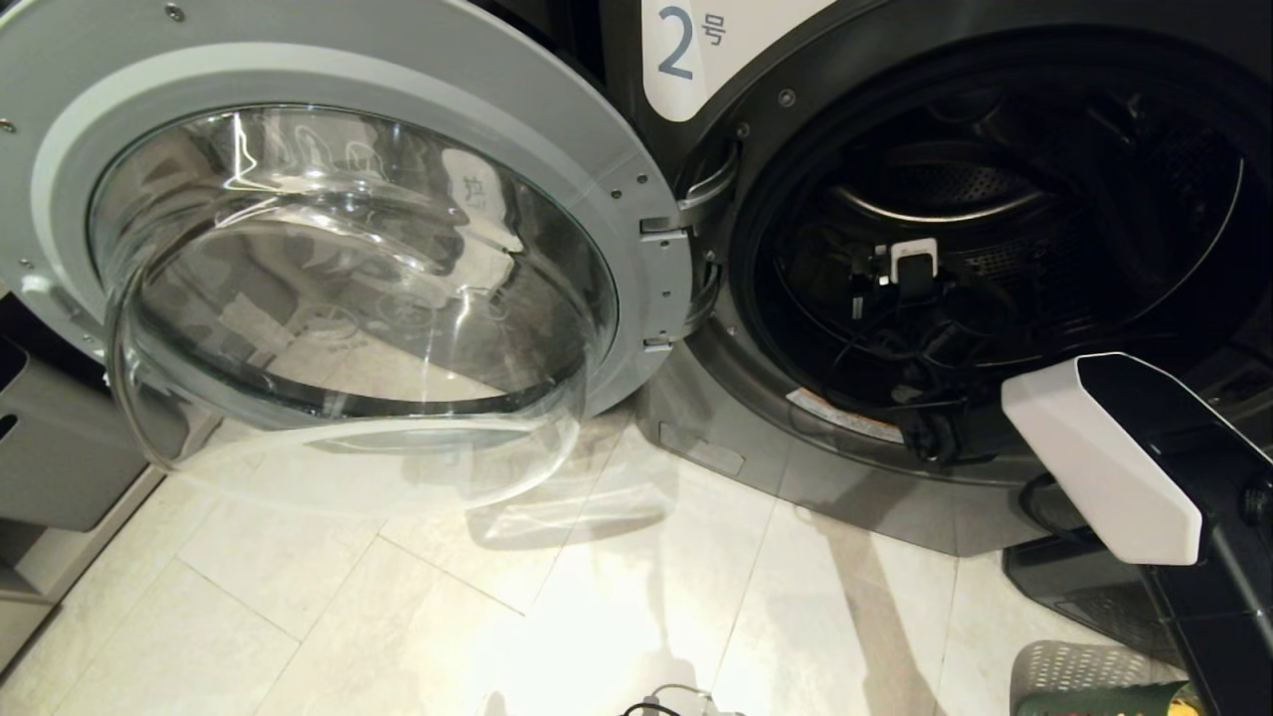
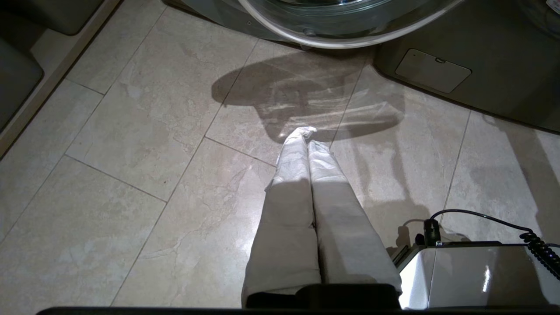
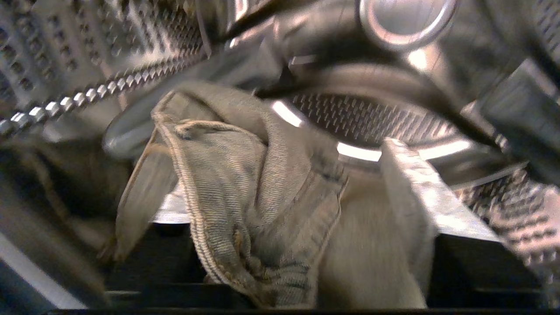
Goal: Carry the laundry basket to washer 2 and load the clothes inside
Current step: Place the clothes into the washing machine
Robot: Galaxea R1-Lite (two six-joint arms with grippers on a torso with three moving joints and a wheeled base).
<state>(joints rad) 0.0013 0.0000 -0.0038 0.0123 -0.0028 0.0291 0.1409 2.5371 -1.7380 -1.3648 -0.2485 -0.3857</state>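
Inside washer 2 [image 1: 995, 249], w/ its door [image 1: 328, 259] swung left, grey jeans [image 3: 245, 192] are being draped between the right gripper [image 3: 280, 245] fingers, grip state unclear; fabric is judged soft, floppy, heavyish, best pinched at the thick waistband seam.

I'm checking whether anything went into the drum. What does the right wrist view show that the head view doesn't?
Right wrist only: grey denim jeans draped between the right tool's fingers, inside the perforated drum.
Head only: the open glass door, the numeral 2 label, a corner of the laundry basket.
Both: washer 2's drum.
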